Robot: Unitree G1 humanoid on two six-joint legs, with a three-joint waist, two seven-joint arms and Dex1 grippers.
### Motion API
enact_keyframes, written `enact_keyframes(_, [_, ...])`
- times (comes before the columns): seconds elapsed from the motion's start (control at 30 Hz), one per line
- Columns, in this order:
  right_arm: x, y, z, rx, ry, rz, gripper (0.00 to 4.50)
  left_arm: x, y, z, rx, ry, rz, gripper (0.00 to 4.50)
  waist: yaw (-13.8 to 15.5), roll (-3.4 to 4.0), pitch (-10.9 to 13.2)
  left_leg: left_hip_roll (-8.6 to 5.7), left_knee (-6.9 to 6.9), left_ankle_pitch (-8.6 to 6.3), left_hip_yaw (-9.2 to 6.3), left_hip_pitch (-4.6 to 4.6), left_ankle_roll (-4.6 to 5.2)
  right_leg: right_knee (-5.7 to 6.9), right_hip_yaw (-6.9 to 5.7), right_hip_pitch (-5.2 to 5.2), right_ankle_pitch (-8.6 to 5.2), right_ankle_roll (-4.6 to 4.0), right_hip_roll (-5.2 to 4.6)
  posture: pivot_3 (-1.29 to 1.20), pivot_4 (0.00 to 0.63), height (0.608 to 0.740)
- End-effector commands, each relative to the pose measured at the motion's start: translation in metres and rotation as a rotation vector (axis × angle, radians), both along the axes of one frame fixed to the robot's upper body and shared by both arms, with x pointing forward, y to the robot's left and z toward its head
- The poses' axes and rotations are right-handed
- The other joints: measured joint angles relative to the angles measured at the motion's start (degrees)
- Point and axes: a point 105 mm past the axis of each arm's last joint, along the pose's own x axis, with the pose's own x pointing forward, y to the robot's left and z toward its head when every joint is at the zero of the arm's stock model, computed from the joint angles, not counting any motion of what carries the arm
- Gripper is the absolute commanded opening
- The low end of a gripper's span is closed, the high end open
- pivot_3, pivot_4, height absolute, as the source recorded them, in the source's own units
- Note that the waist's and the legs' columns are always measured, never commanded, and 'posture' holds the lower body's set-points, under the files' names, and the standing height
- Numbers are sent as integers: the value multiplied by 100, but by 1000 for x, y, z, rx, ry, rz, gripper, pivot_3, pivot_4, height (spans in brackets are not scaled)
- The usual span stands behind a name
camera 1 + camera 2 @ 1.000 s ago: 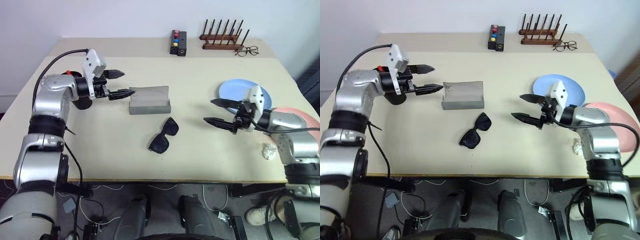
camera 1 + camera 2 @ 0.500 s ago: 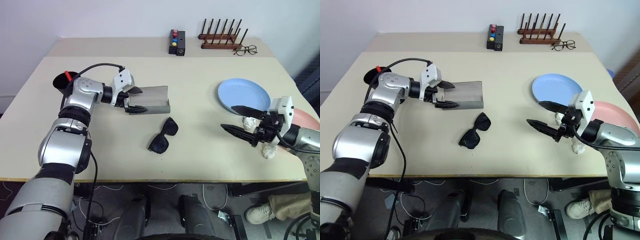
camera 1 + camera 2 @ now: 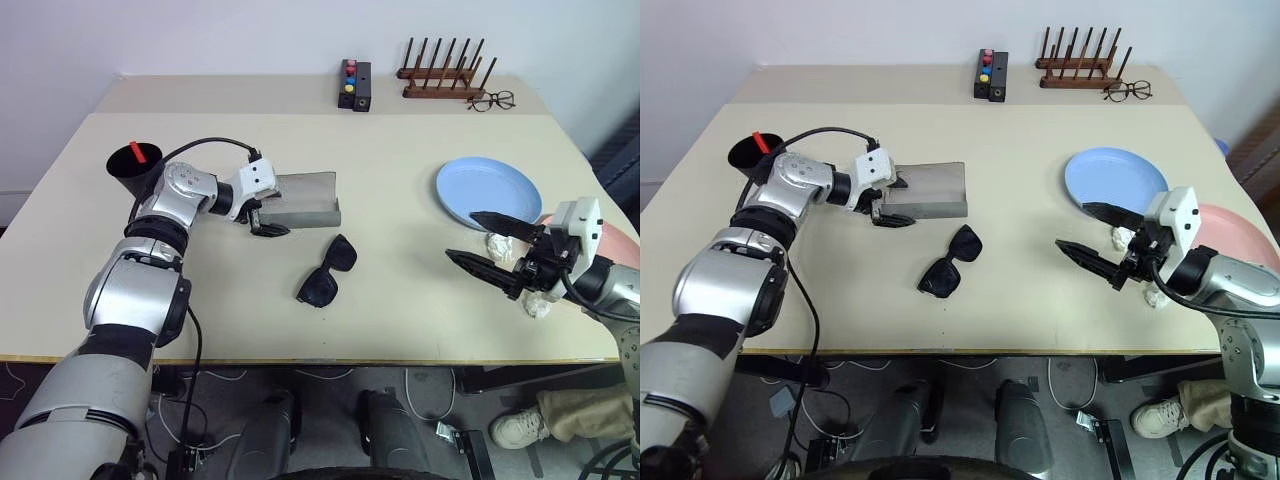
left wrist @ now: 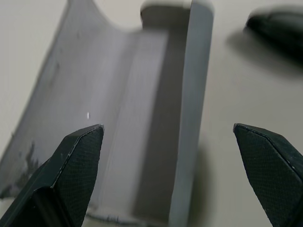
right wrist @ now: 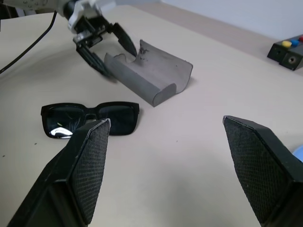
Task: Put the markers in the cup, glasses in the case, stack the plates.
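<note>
Left end effector (image 3: 268, 215) spread wide at the open case (image 3: 303, 199), case's long axis running straight ahead between the fingers. Sunglasses (image 3: 328, 270) on table just beside. Right end effector (image 3: 490, 246) open, farther off.

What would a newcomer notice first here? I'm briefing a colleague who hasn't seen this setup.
The left gripper, open, straddling the end of the open grey fabric glasses case mid-table. Just in front lie the black sunglasses, folded. To the right, the open right gripper hovers beside the round light blue plastic plate.
</note>
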Motion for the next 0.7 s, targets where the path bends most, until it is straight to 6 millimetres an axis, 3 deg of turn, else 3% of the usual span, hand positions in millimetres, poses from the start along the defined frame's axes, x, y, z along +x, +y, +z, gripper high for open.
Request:
enact_keyframes(0.03, [-5, 2, 12, 3, -57, 1, 3911, 5, -1, 11, 36, -47, 2, 4480, 0, 0, 0, 0, 0, 0, 0, 0, 0, 0, 0, 0, 0, 0, 0, 0, 150, 740])
enact_keyframes(0.13, [-6, 2, 12, 2, -61, -7, 3911, 4, -2, 7, 55, -28, 0, 3660, 0, 0, 0, 0, 2, 0, 1, 0, 0, 0, 0, 1, 0, 0, 0, 0, 150, 740])
enact_keyframes(0.37, [-8, 2, 11, 7, -61, -21, 3911, 1, -7, 7, 54, -13, -37, 120, 1, -1, 0, 0, 2, 0, 1, 0, 0, 0, 0, 2, 0, 0, 0, 0, 150, 740])
enact_keyframes(0.7, [-6, 4, 8, 15, -61, -24, 3911, -12, -12, 10, 49, 6, -180, 46, 0, -2, 0, 0, 2, 0, 1, 1, 1, 1, -1, 3, 0, 1, 0, 0, 150, 740])
